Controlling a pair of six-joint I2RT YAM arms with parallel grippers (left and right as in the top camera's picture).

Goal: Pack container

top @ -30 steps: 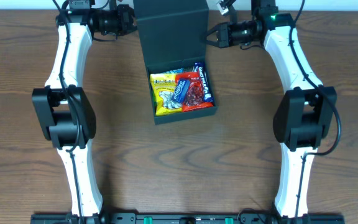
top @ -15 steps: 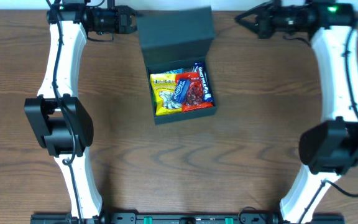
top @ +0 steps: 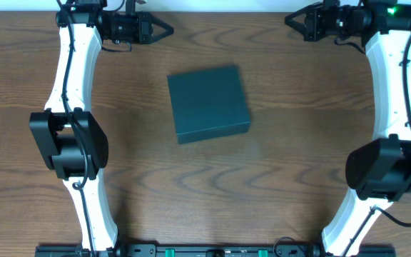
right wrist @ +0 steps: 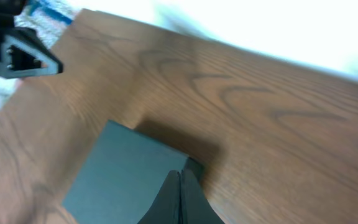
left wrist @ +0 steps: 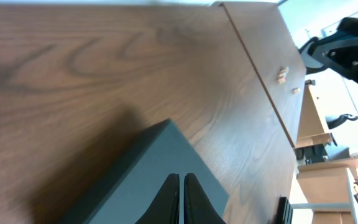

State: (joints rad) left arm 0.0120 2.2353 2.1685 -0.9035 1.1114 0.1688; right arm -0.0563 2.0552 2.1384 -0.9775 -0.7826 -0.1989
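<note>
As the container point(top: 209, 103) sits on the wooden table point(top: 262, 185), left tool point(top: 167, 31) and right tool point(top: 290, 20) are far apart.

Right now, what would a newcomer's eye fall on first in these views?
The dark teal container, lid shut, sitting at the middle of the wooden table. Then the left pincer and the right pincer, both shut, one to each side of it near the far edge and apart from it.
</note>
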